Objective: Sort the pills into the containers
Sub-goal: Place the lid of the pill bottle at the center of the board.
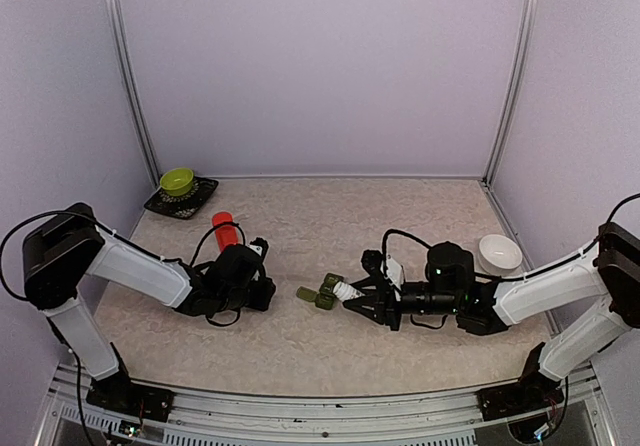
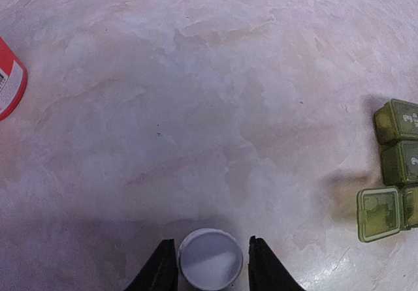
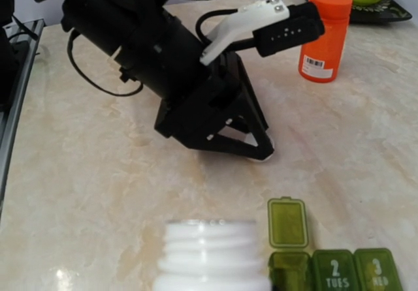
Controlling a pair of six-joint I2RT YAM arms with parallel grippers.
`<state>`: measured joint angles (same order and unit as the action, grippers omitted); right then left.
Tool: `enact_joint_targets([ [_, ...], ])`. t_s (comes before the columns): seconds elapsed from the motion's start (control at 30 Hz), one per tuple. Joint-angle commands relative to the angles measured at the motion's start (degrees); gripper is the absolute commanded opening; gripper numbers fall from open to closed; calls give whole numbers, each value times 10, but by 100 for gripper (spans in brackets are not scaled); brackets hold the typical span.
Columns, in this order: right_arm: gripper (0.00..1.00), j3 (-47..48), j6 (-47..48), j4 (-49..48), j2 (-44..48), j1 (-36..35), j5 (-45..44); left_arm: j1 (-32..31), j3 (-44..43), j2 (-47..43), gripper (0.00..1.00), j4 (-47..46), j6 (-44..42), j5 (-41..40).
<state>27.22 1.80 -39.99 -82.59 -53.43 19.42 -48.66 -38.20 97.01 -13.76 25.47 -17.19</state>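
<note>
R wrist only: containers [image 3: 334,269] lids read "2 TUES", "3 WED"; first lid flipped open. Strip sits just beside uncapped white bottle [image 3: 210,255], clamped in right end effector [image 1: 350,293]. L wrist only: left end effector [image 2: 212,245] jaws slightly parted astride white cap [image 2: 210,261] on counter [image 2: 196,108]. Red bottle [image 3: 324,36]: barcode label.

The marbled table [image 1: 330,216] bears the containers [image 1: 321,296], red bottle [image 1: 223,228], black tray [image 1: 157,204], white bowl [image 1: 499,254].
</note>
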Motion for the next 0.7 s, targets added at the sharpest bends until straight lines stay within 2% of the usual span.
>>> enact_joint_targets([
  [0.0, 0, -12, -4, -2, 13, 6, 10, 3, -16, 10, 42, -15, -2, -3],
  [0.1, 0, -17, -8, -6, 15, 9, 11, 3, -17, 3, 48, -11, -2, 1],
  [0.2, 0, -19, -10, -5, 16, 11, 13, 3, -18, -16, 60, -6, -1, 3],
  [0.37, 0, -23, -18, -4, 12, 13, 16, 2, -41, -47, 69, 17, -15, 8],
  [0.5, 0, -27, -26, -5, 10, 14, 23, 3, -95, -23, 73, 53, -39, -1],
  [0.67, 0, -34, -34, -1, 18, 15, 31, 6, -170, 40, 73, 95, -82, 13],
])
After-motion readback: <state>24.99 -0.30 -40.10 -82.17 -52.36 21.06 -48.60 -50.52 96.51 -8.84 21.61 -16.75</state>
